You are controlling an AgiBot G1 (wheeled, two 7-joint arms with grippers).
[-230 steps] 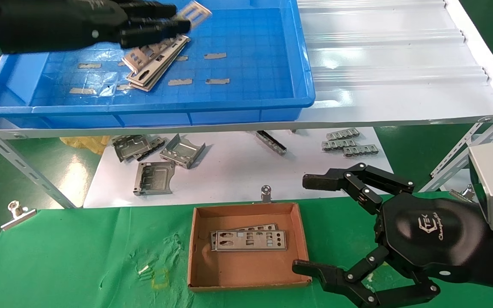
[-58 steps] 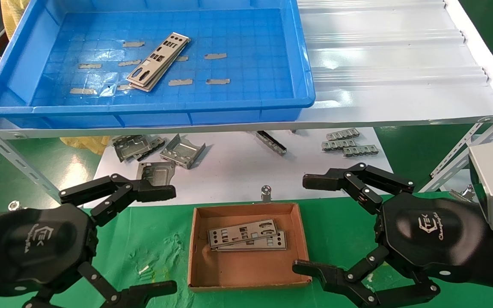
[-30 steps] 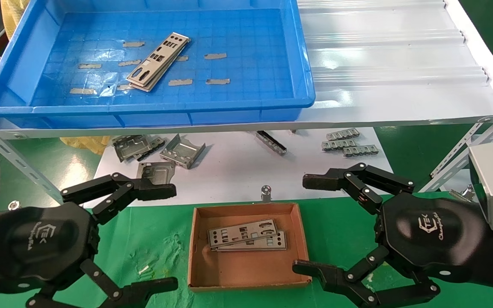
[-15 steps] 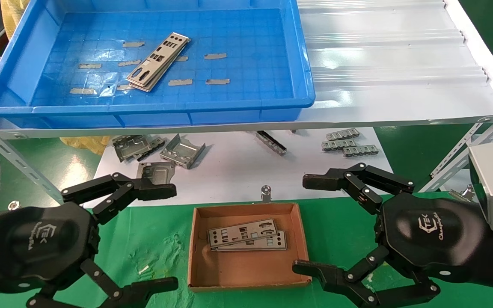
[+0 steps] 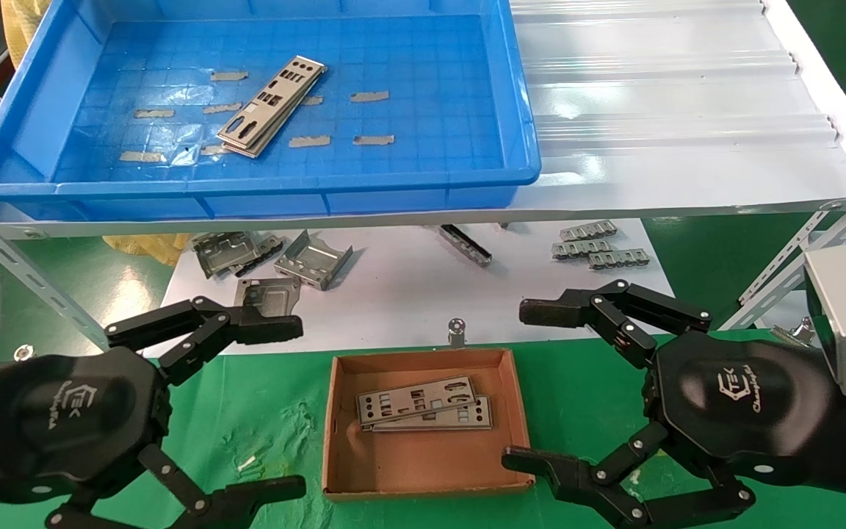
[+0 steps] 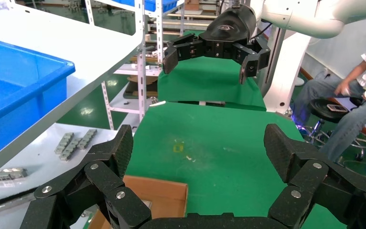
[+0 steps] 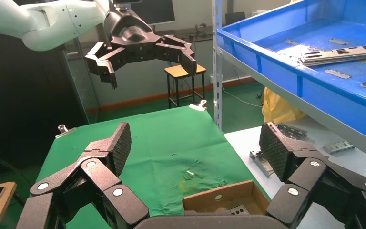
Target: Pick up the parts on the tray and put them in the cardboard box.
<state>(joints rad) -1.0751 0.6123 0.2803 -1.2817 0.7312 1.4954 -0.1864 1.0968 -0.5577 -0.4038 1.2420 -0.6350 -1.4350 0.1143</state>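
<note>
Nearest the robot, two pincers are seen over the green desk (image 5: 261,411), one on each side of the box (image 5: 342,470). The left pincer (image 5: 276,408) is held spread and empty on the box's left; the right pincer (image 5: 533,389) is held spread and empty on its right, the lower finger lying close by the box's near right corner.

At least three parts (image 5: 423,404) are counted in the box, overlapped, the upper one skewed across the others.

Beyond the desk's edge, a white sheet (image 5: 408,294) is seen lower down. About four folded brackets (image 5: 269,268) are scattered on its left, three short strips (image 5: 599,246) are grouped on its right, and one dark strip (image 5: 467,246) lies between them. Three clips (image 5: 457,332) are counted at the desk's far edge.

Farthest off, the tray (image 5: 320,198) is carried on a white shelf (image 5: 673,110). A small stack of parts (image 5: 269,106) lies aslant on its floor; the number cannot be told. About nine grey tape pieces (image 5: 369,95) are stuck around it.

Only the left wrist view shows a seated person (image 6: 357,105) behind the right pincer (image 6: 209,59). Only the right wrist view shows a stool (image 7: 183,78) behind the left pincer (image 7: 143,59), and the tray's stack (image 7: 343,53) edge-on.
</note>
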